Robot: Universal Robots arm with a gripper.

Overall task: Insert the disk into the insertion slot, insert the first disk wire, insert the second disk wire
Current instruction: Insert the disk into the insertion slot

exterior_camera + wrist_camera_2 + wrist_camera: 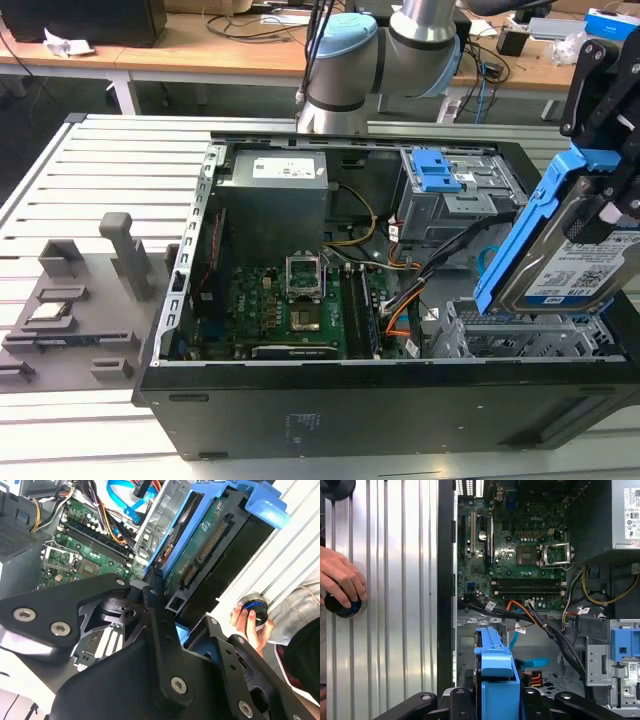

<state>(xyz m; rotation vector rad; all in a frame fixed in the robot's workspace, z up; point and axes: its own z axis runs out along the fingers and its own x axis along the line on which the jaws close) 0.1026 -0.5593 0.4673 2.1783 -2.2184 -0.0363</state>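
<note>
As our gripper (602, 186) grips the disk (565, 262) firmly by its blue caddy (517, 243), we see it tilted, hanging just above the insertion slot (520, 336) inside the open computer case (300, 420).

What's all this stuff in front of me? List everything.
Computer case: one, black, on the table.
Table: one, silver, ribbed, under the case.
Circuit board: one, green, inside the case.
Disk: one, grey in blue frame, tilted above the metal cage.
Metal cage: one, silver, exterior view's right.
Taller bay: one, grey with blue latches, behind the cage.
Cables: several, orange, black, blue, inside the case.
Tray: one, grey, exterior view's left.
Knob: one, black and blue, on the table.
Hand: one, on the knob.
Robot arm: one, silver and blue, behind the case.
Pincer: one, black, shut on the disk.
</note>
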